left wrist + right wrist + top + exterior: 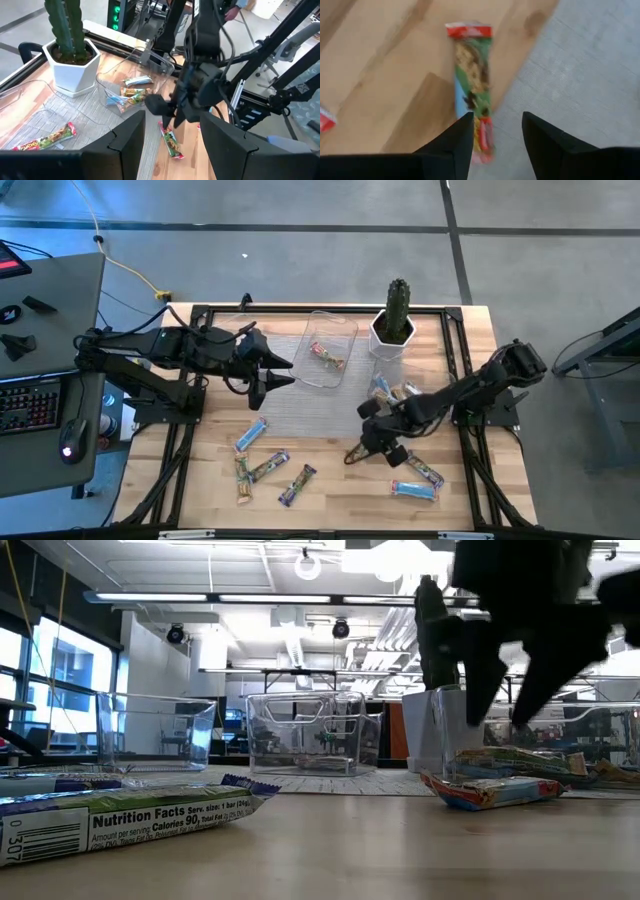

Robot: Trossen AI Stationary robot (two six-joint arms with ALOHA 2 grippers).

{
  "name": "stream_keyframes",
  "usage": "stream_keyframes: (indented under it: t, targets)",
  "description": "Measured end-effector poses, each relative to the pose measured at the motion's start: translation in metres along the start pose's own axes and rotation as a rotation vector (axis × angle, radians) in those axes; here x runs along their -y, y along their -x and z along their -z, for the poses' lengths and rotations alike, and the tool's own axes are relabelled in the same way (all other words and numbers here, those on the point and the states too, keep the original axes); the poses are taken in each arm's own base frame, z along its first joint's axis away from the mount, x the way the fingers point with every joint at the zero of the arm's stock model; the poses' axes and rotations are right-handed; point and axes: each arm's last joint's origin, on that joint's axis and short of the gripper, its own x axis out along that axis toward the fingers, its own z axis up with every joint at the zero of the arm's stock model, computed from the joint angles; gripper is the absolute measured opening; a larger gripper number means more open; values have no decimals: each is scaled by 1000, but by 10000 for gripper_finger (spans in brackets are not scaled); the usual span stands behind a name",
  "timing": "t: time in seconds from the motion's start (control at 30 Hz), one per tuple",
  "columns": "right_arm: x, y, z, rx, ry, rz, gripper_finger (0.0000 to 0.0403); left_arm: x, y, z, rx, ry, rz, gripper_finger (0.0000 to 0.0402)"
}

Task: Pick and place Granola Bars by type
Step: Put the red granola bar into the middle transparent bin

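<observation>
Right wrist view: red-tan granola bar (472,85) directly ahead of and just below the right gripper (495,131), long axis in line with the gap between the two dark fingers, near end partly under the fingertips. Jaws parted, moderately wide, nothing held. High view: same bar (358,452) flat on bare wood just off the near edge of the grey woven mat (290,415), right gripper (378,442) just above it; far closer than the left gripper (275,370), parked over the mat's far left corner, jaws wide and empty. Likely next step, by judgement: descend and close across the bar's short width; wrist already roughly aligned with the long axis. Bar: thin, flat, rectangular, glossy crinkled foil wrapper with crimped ends; likely to slide on smooth wood if nudged. Remaining bars: one red-tan bar (327,356) in the clear rigid plastic tray (345,327) on the mat; several in a second clear tray (392,391) at the mat's right edge, beside the white pot with a cactus (393,332); loose bars on wood off the mat's near edge, including a light blue one (251,435) and a purple one (297,485).
</observation>
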Motion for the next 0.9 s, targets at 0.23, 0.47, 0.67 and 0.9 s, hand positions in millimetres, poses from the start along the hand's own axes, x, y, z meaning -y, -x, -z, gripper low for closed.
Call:
stream_keyframes:
  t: [0.23,0.47,0.67,0.9]
  targets:
    - [-11,-26,20,163,-44,-12,151,-1,0,0,9,34,-20,186]
    - [-19,-41,43,303,-40,-9,151,-1,0,0,10,45,-21,186]
    - [-21,-50,64,294,-52,39,149,-1,0,0,12,46,-23,186]
    - [-21,-55,66,289,-56,50,145,-1,0,-1,15,47,-22,186]
